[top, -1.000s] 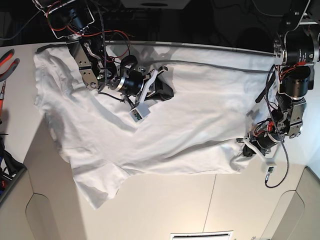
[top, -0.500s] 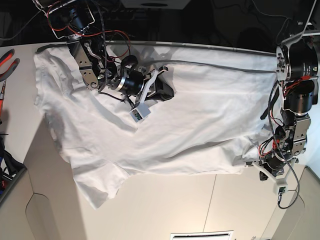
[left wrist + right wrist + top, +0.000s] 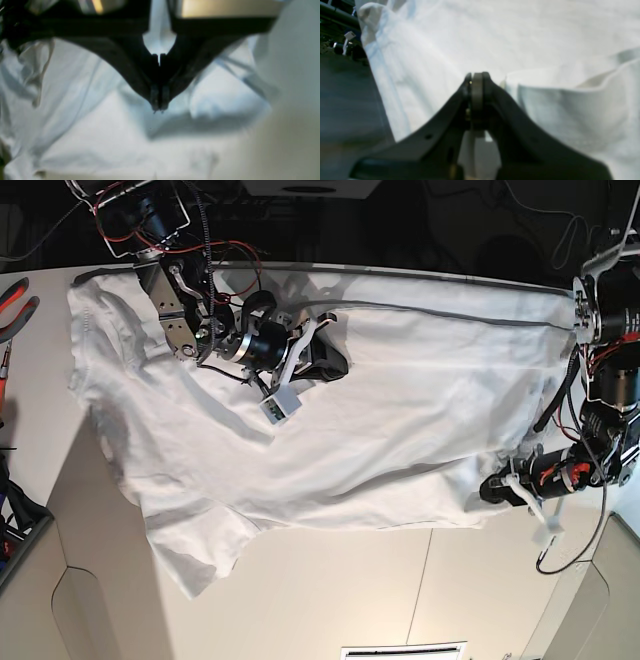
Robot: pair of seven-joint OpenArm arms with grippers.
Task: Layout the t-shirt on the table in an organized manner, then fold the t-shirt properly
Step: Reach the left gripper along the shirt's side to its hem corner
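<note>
worktop (image 3: 330, 590): off-white and matte, filling the lower half of the base view, with a thin dark seam running down at lower centre-right and rounded cut-outs along the lower edge.
t-shirt (image 3: 400, 380): large, plain white, spread across the upper and middle of the base view, from the upper left corner to the right edge; one short sleeve hangs toward the lower left, and soft creases run diagonally through the body.
handling: judged light, limp and easily dragged. It will slide on the smooth worktop and bunch instead of holding a shape, so pulls should be slow and outward.
where to hold: best judged at hems, sleeve ends or corners, pinching both layers. A mid-panel pinch would only raise a ridge.
surface: wrinkled, not yet flat. In the right wrist view a fold stands up at right centre, with a turned-over hem at upper left.
right pincer (image 3: 476, 82): jaws pressed together over the cloth, upper left of centre in the base view; whether fabric is caught between them cannot be told.
left pincer (image 3: 158, 100): jaws brought together, tips just above the shirt's rumpled edge, nothing visibly between them; at the right edge of the base view.
</note>
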